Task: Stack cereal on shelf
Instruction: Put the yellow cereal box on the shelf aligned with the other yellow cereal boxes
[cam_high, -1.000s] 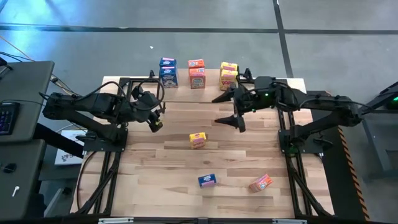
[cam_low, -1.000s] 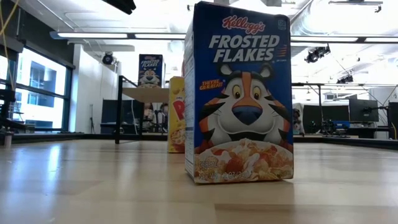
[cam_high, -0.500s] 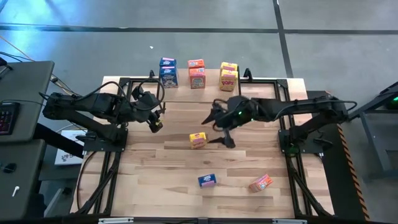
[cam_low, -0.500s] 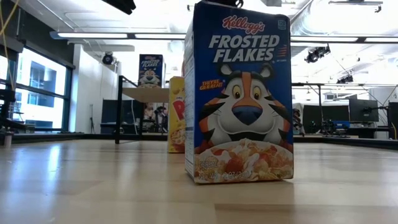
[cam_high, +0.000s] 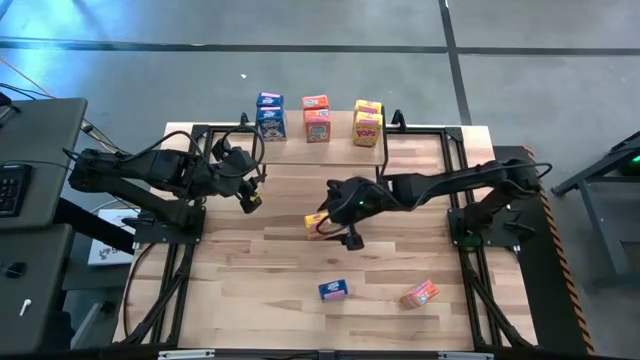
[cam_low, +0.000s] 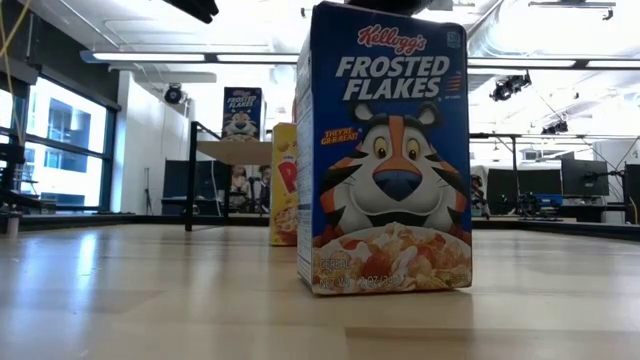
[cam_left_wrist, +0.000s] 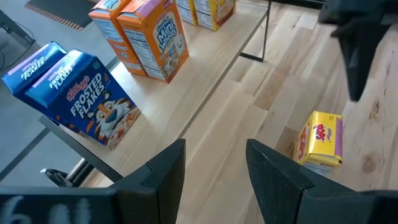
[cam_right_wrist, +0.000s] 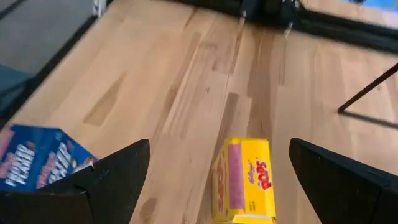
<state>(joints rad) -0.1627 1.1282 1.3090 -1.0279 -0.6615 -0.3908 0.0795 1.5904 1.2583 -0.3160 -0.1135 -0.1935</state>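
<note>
Yellow box (cam_high: 318, 226) stands mid-counter (cam_high: 250, 290), short of the shelf (cam_high: 340, 150); my right tool (cam_high: 338, 224) hovers spread over it. Next I must lower and pinch. Left tool (cam_high: 250, 190) waits, narrowly parted, holding nothing.

A light slatted wooden tabletop (cam_high: 250, 270) fills the middle of the high view, over a grey concrete floor (cam_high: 520, 80). A dark desk with a keyboard (cam_high: 8, 190) sits at the left edge.
</note>
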